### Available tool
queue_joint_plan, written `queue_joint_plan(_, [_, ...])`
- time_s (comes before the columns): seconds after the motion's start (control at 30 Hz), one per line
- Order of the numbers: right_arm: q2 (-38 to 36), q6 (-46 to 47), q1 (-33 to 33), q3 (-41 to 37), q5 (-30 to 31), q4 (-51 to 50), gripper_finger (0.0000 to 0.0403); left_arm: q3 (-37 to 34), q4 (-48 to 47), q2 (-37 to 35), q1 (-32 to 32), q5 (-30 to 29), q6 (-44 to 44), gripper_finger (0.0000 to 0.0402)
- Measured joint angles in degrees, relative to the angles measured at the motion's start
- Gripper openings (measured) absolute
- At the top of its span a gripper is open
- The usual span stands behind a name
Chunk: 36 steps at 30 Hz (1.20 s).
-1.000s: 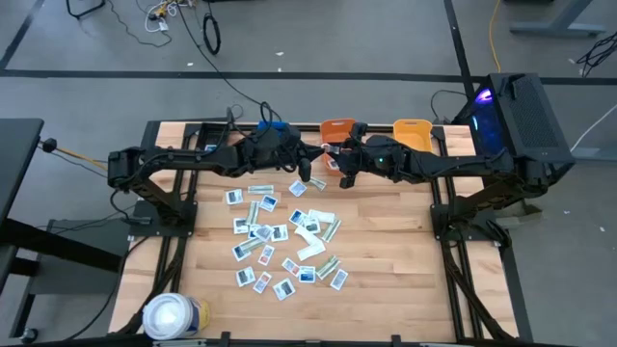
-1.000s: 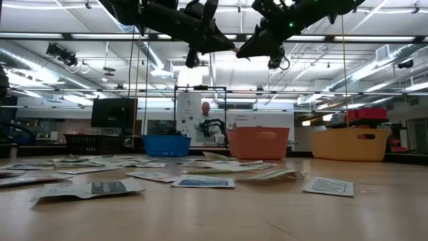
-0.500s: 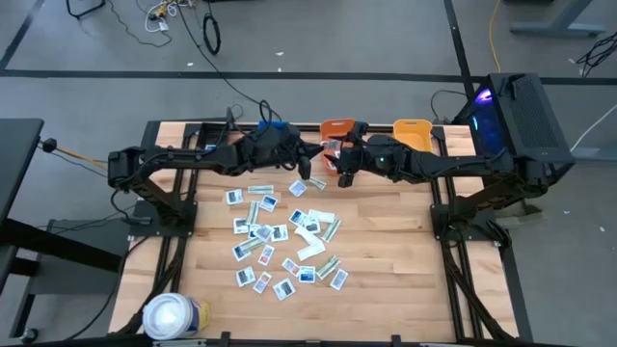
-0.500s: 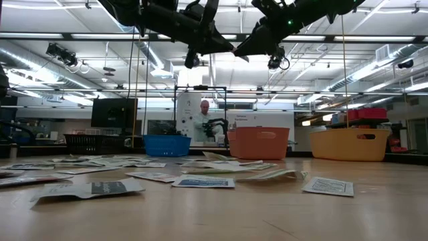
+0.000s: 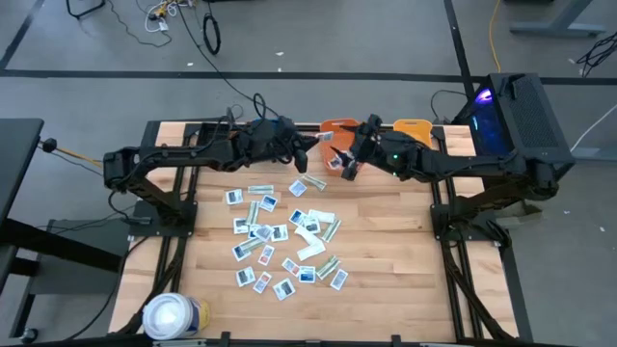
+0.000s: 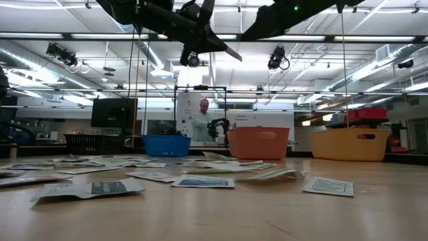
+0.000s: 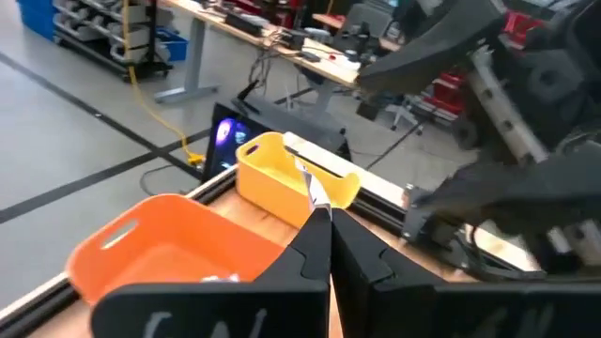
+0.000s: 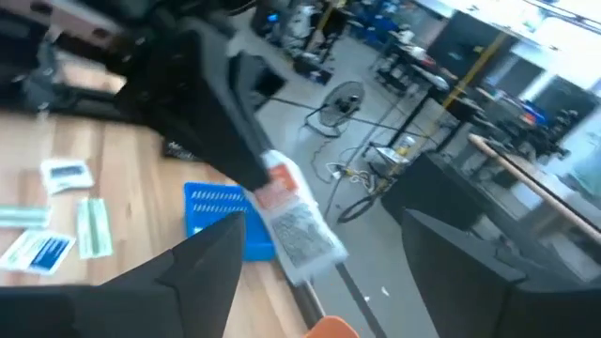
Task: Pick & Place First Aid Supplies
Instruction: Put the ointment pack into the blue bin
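- Left end effector (image 5: 322, 145) up over far-centre of bench (image 5: 386, 241), clenched on a small white packet w/ red print (image 8: 286, 211); right wrist view shows packet pinched at its fingertips, hanging in air.
- Left wrist view: fingers (image 7: 315, 249) pressed together, thin packet edge sticking out at tip, orange bin (image 7: 178, 244) just beneath, yellow bin (image 7: 282, 174) beyond it.
- Right end effector (image 5: 349, 166) close beside the left one, near orange bin (image 5: 335, 128); fingers spread apart, nothing between them, packet sits in the gap ahead w/o contact.
- Rest of first aid supplies (image 5: 284, 236) scattered flat mid-bench, white w/ blue or red print, plus some pale green strips.
- Low view: blue bin (image 6: 166, 144), orange bin, yellow bin in a row at far edge; packets lie in front.
- White-lidded tub (image 5: 172, 315) at near-left corner of bench.
- Person (image 6: 202, 120) stands in room behind bench.
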Motion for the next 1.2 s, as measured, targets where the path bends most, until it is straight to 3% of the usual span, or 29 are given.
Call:
queue_joint_plan(0.33, [-3.3,12.6,0.0,0.0,-0.6,-6.3,0.027,0.0,-6.3,-2.7,4.7,0.2,0.1,0.0])
queue_joint_plan(0.53, [-3.3,18.5,0.0,0.0,-7.1,-12.0,0.0267,0.0,-13.7,-4.0,7.7,0.2,2.8,0.0])
queue_joint_plan(0.77, [-3.3,22.5,0.0,0.0,-7.5,-20.0,0.0261,0.0,-21.0,-4.0,10.7,0.2,3.0,0.0])
queue_joint_plan(1.2, [-3.3,29.5,0.0,0.0,-8.0,-27.4,0.015,0.0,-34.9,-4.0,17.0,-2.8,4.8,0.0])
